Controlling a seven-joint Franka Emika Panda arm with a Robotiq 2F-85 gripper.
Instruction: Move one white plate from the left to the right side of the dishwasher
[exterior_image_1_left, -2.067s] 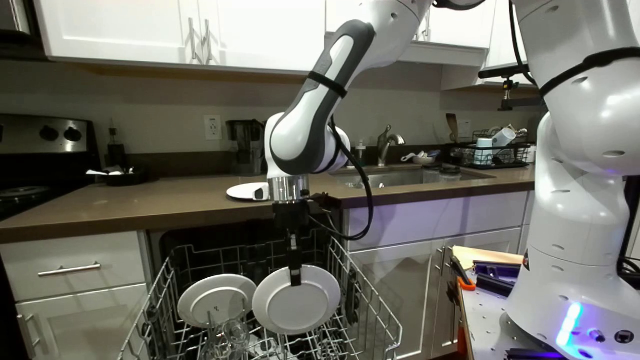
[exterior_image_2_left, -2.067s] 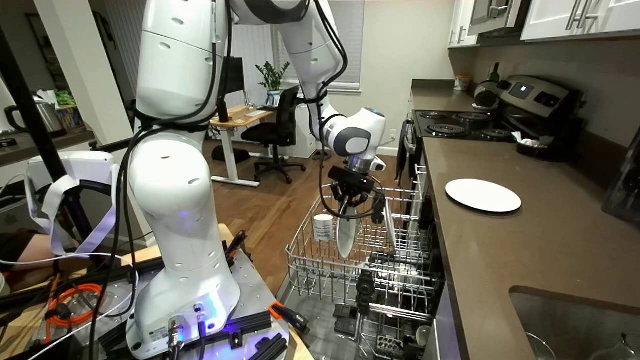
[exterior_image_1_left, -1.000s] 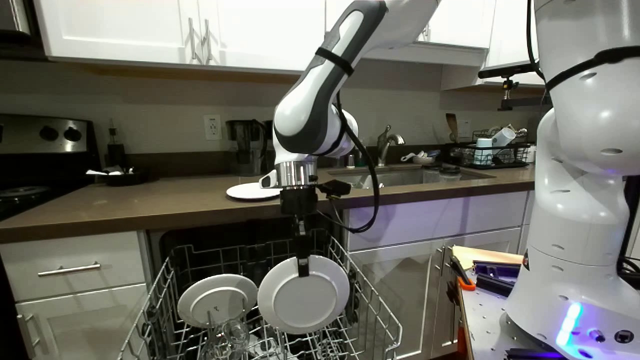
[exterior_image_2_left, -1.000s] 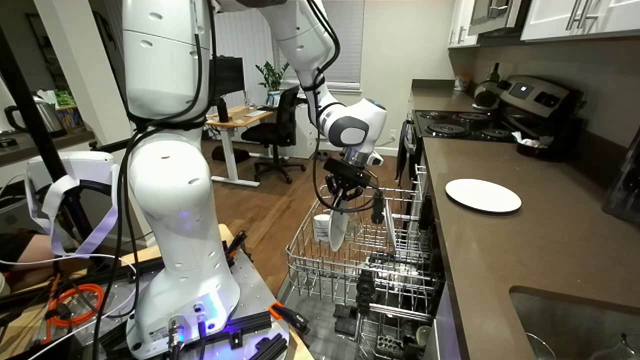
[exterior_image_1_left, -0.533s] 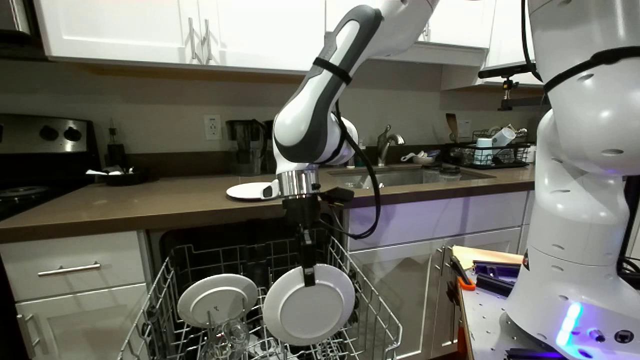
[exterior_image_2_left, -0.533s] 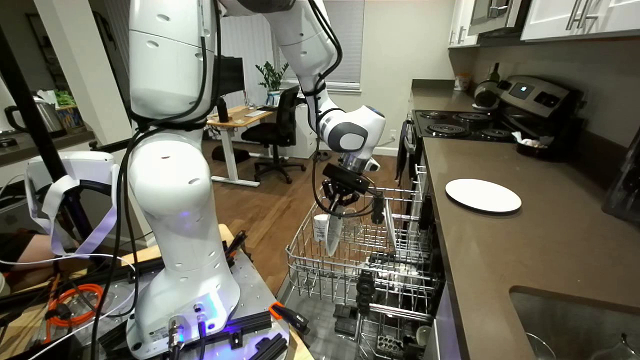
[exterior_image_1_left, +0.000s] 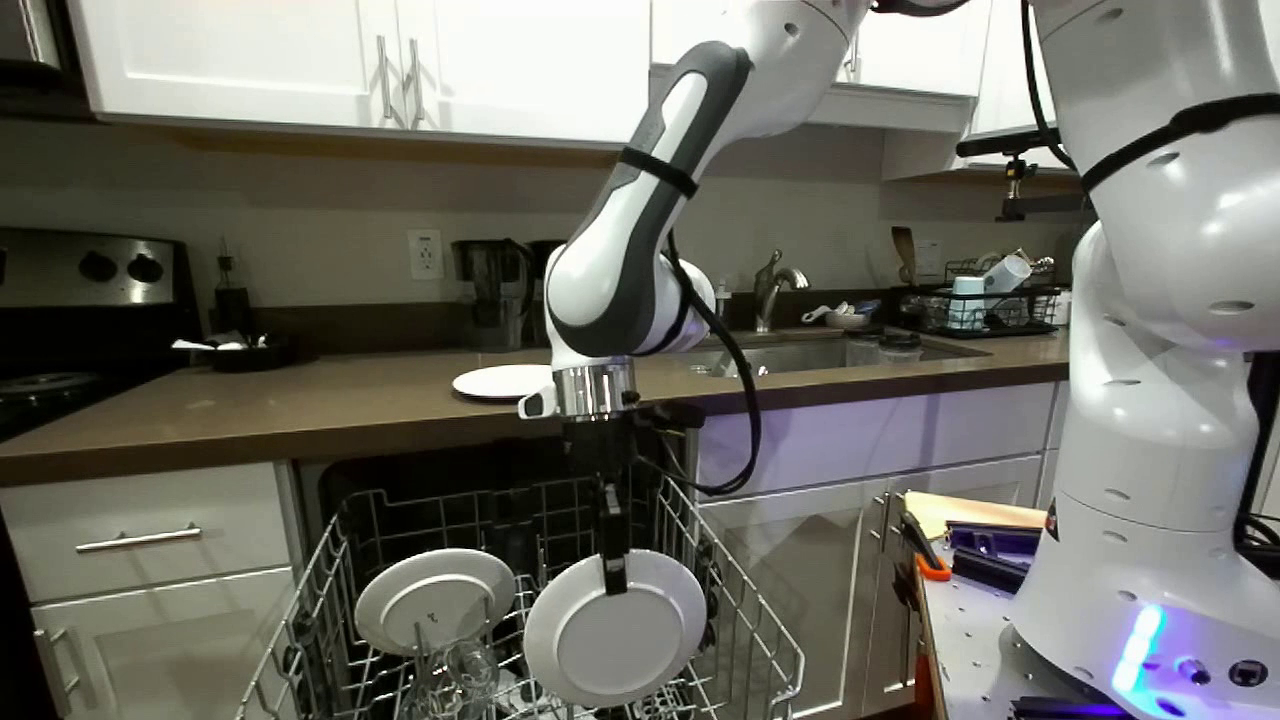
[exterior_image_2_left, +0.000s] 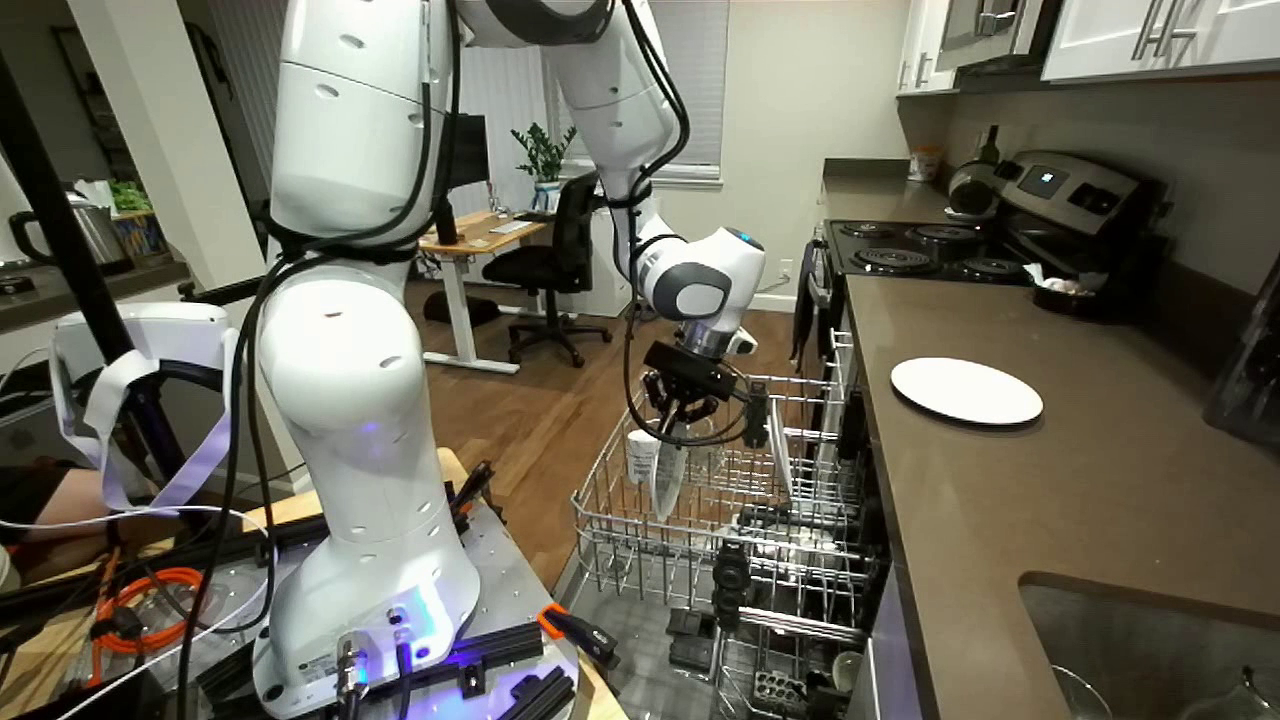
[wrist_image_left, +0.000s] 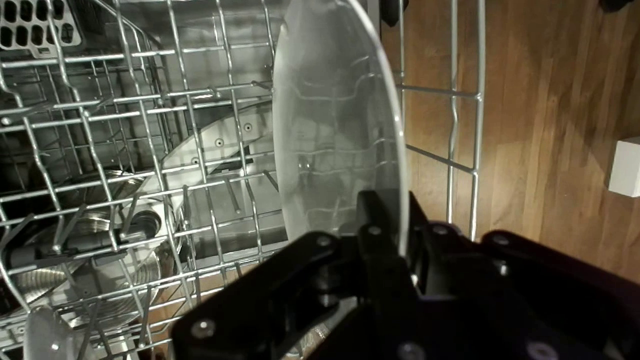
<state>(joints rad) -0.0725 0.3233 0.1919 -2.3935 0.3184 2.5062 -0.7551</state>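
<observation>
Tool (wrist_image_left: 392, 207) has a tight pinch on the top rim of a white plate (exterior_image_1_left: 615, 640), fingers (wrist_image_left: 372, 215) pressed to both faces, so the gap's just plate-thin. That plate is near upright with a slight lean, down inside the pulled-out wire rack (exterior_image_1_left: 730, 565) of the dishwasher (exterior_image_2_left: 630, 620). Can't say if its bottom edge touches the tines, too hard to see. In the wrist view it's near the rack's outer edge, with wood floor (wrist_image_left: 540, 150) past that. In an exterior view it's just to the right of a second plate (exterior_image_1_left: 430, 595) propped up in the same rack, with clear glassware (exterior_image_1_left: 470, 665) in front of that one. White cup (exterior_image_2_left: 640, 455) peeks out beside the held plate too, partly covered by it. Further out, a third plate (exterior_image_2_left: 965, 390) lies flat on the brown counter (exterior_image_2_left: 1000, 510).
</observation>
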